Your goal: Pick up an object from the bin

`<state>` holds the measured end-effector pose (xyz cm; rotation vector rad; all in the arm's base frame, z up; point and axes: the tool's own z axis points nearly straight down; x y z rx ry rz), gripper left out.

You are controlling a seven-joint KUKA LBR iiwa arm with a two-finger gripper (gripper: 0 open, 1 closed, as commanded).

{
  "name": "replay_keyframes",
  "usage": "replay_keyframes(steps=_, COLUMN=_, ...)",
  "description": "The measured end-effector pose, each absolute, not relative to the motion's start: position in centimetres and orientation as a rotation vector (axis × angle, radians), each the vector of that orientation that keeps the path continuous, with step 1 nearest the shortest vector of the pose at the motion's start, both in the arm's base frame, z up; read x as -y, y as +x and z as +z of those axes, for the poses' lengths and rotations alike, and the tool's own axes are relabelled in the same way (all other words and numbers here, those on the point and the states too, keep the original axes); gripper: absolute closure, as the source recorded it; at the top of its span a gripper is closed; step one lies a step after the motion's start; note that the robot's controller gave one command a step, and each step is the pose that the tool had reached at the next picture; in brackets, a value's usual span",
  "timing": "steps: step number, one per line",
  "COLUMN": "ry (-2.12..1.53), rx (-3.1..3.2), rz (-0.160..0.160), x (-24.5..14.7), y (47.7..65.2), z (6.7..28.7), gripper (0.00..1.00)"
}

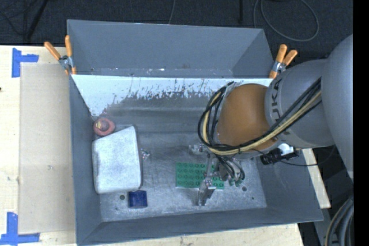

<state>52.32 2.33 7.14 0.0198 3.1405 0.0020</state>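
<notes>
My gripper (205,192) hangs low over the bin's floor, right of the middle and toward the front wall, under the arm's orange cover. Its tip stands at the right front edge of a flat green studded plate (190,173) that lies on the floor there. Part of the plate's right side is hidden behind the gripper, and the view does not show whether the two touch.
A white rectangular block (117,159) lies at the left of the bin. A small pink round thing (104,127) sits just behind it, and a small dark blue square piece (137,199) in front. The arm and its cables reach in over the right side.
</notes>
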Motion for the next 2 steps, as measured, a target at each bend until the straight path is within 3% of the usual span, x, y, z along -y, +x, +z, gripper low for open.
replay_keyframes(steps=1, ry=0.022, rx=-3.133, rz=0.0, x=-2.2, y=52.5, z=7.8, gripper=1.0)
replay_keyframes(steps=2, ry=-0.142, rx=-3.131, rz=0.002, x=-5.8, y=52.2, z=20.6, gripper=1.0)
